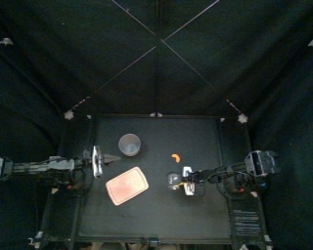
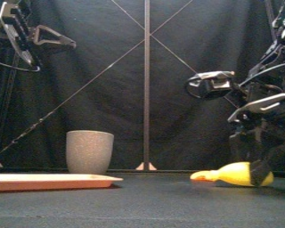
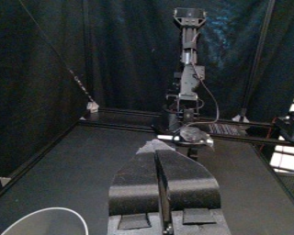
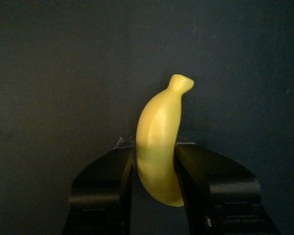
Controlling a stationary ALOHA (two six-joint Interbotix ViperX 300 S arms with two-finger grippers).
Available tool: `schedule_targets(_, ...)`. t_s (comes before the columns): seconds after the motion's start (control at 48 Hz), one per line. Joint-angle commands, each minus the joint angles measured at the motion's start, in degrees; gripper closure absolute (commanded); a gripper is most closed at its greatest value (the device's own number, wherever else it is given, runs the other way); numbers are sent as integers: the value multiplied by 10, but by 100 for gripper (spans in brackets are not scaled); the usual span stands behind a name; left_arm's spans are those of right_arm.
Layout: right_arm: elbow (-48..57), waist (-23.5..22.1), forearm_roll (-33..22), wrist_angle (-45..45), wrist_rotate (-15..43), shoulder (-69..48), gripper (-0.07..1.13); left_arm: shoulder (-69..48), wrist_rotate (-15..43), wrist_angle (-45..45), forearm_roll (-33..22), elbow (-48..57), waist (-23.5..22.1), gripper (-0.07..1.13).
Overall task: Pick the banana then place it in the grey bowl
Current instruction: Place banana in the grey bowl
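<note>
Clamping right gripper (image 4: 157,151) on curved yellow toy banana (image 2: 232,175), right of tall grey speckled cup (image 2: 90,151); holding left gripper (image 3: 163,156) closed, empty.

The banana (image 2: 232,175) is yellow and curved. It lies down at the table on the right side, its thick end pinched between the jaws of the right claw (image 2: 258,165), with its stem end free. The grey bowl (image 2: 89,151), a tall speckled cup, stands upright, well apart to the left.
</note>
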Motion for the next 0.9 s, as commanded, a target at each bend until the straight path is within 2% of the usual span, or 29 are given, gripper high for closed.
schedule_targets(0.021, -50, -4, -19, -19, 1, -19, 49, 2, 2, -6, -2, -11, 3, 107)
schedule_targets(0.062, -70, -16, -33, -36, 0, -21, 49, 2, 2, -6, -2, -12, 3, 107)
schedule_targets(0.229, -162, -108, -91, -154, 6, -2, 48, 1, 3, -20, -2, -11, 4, 107)
schedule_targets(0.333, -217, -163, -97, -249, 7, 39, 48, 2, 2, -32, -2, -7, 4, 107)
schedule_targets(0.417, -258, -188, -90, -307, 6, 76, 48, 2, 2, -39, -2, -7, 4, 107)
schedule_targets(0.562, -341, -198, -57, -355, 7, 154, 48, 3, 2, -42, -2, -7, 4, 107)
schedule_targets(0.792, -446, -197, -16, -341, 7, 241, 48, 3, 3, -50, -1, -4, 4, 107)
schedule_targets(0.896, -467, -197, -12, -307, 7, 259, 43, 3, 3, -57, 0, -1, 4, 107)
